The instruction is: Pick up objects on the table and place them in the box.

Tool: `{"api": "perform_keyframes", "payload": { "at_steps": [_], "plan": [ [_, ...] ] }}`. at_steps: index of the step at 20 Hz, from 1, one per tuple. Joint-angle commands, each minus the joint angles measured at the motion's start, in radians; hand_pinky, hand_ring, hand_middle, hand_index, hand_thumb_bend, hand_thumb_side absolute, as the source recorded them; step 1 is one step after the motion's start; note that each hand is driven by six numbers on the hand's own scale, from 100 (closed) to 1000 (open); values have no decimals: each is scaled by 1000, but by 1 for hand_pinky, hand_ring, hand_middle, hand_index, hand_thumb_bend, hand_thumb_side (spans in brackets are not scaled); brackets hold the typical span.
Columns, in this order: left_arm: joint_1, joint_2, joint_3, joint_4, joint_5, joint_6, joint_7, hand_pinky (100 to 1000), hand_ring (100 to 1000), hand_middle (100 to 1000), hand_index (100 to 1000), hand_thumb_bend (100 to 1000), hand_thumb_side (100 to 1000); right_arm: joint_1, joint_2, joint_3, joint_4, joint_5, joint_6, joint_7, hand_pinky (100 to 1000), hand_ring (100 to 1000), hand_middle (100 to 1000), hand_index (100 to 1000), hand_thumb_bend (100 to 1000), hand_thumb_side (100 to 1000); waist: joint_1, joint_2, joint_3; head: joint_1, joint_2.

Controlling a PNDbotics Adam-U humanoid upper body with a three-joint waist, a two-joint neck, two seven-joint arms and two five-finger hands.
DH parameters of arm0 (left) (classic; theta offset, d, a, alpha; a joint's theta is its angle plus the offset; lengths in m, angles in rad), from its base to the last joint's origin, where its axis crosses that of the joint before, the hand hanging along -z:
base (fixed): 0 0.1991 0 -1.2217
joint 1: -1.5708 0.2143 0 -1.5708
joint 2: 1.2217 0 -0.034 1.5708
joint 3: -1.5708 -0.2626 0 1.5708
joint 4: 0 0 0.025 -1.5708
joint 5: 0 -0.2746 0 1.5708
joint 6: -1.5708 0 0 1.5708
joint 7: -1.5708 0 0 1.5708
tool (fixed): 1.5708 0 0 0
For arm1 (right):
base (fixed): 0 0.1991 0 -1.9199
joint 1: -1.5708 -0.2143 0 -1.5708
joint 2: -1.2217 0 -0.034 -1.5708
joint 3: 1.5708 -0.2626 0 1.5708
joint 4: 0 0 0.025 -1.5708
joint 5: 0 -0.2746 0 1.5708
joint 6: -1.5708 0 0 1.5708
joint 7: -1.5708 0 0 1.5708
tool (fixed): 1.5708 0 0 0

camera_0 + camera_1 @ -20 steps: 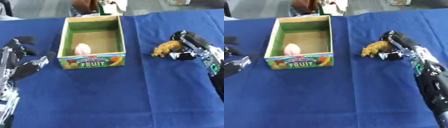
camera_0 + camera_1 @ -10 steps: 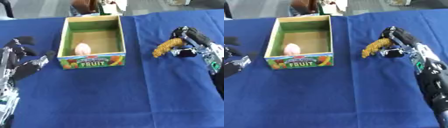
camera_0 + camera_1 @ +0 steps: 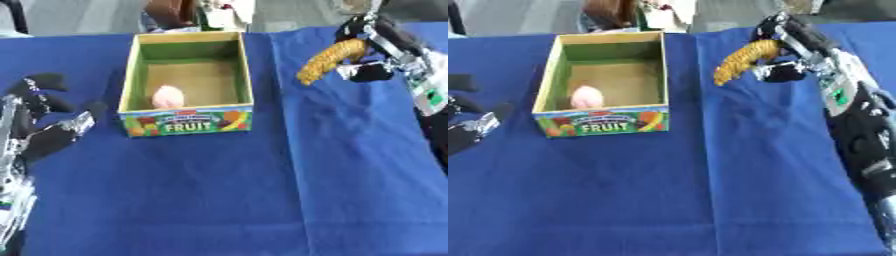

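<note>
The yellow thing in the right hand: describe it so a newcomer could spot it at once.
Start at the open fruit box on the blue table. To its right, the right hand grips a long, curved yellow-orange object above the cloth. Unlike the round pink item inside the box, it is elongated and held aloft.

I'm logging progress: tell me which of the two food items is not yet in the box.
The long, curved yellow item, held off the table in the right hand, right of the fruit box. The pink egg-shaped item already lies inside.

right hand [image 3: 785, 55] raised — fingers curled, left hand [image 3: 44, 125] idle
</note>
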Motion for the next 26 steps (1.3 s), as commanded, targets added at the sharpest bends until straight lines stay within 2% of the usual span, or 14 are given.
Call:
{"api": "perform_keyframes", "payload": {
  "at_steps": [1,13,19,26],
  "plan": [
    [-2,8,-6,-26,4,-5,-13,582,458,573,706,681,151,-49,9,-15,-24,-31,20,38,586,699,183,332,100,147,-3,-25,9,-12,5],
    [-23,-5,-49,-91,33,-13,-74,573,443,551,703,688,139,-105,94,-53,26,26,93,56,590,712,190,346,100,144,-19,-36,139,-133,-10],
    [-33,-16,-61,-87,39,-13,-89,570,437,545,701,690,142,-112,127,-65,42,68,123,22,593,718,200,364,100,137,-25,-31,186,-191,-21],
    [-54,-27,-73,-82,42,-13,-100,569,434,542,701,693,147,-107,164,-75,53,128,161,-52,604,735,221,396,100,138,-35,-12,229,-264,-39]
  ]
}}
